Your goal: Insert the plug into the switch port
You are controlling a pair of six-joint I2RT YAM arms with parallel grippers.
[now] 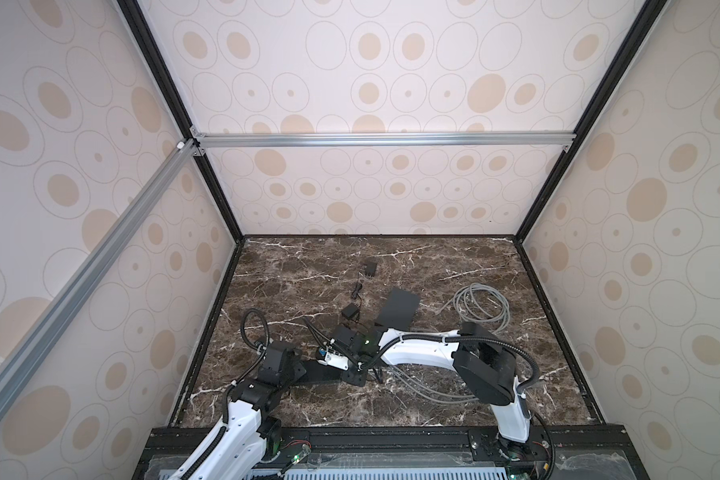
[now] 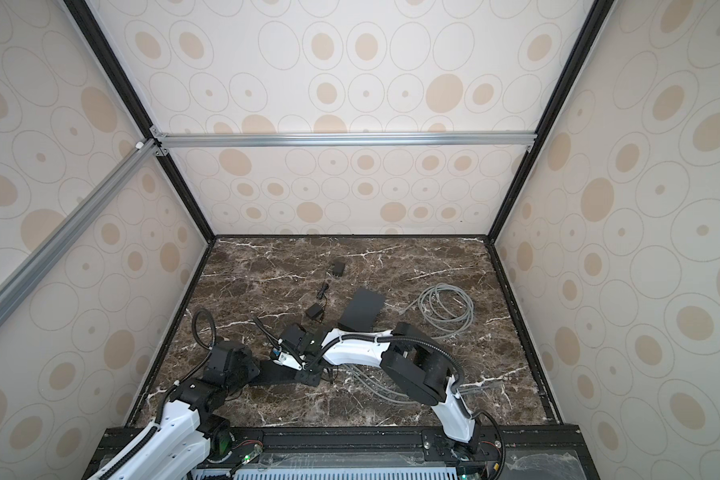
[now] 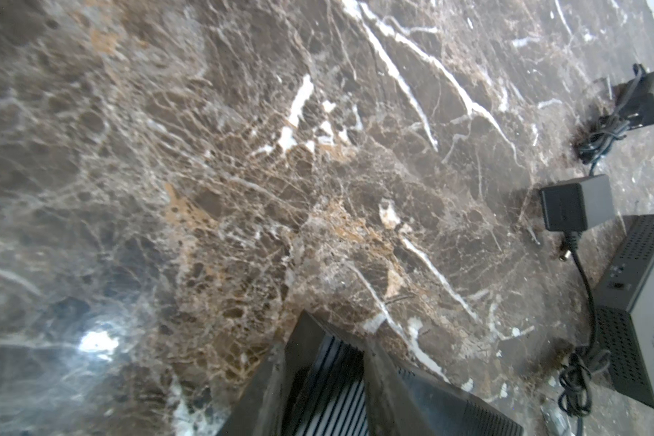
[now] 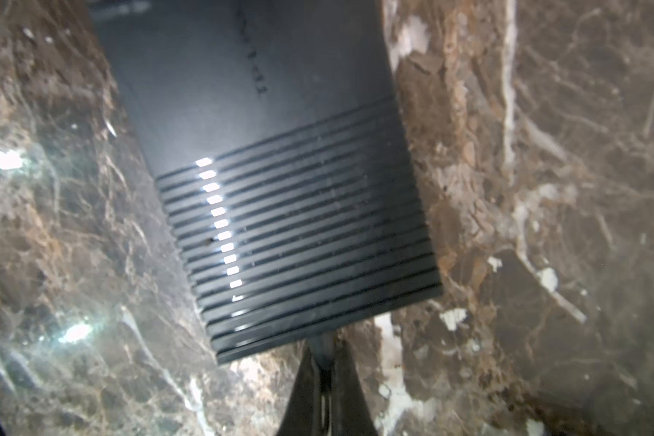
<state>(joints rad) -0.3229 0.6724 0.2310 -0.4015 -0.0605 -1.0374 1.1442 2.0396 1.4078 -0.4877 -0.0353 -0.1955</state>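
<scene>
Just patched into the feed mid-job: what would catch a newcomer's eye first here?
The two grippers meet at the front middle of the marble table: the left gripper clamps a ribbed black switch, and the right gripper, reaching across, is shut on a small dark plug at the switch's edge. Behind them lie a second black box, a power adapter and, to the right, a grey cable coil.
</scene>
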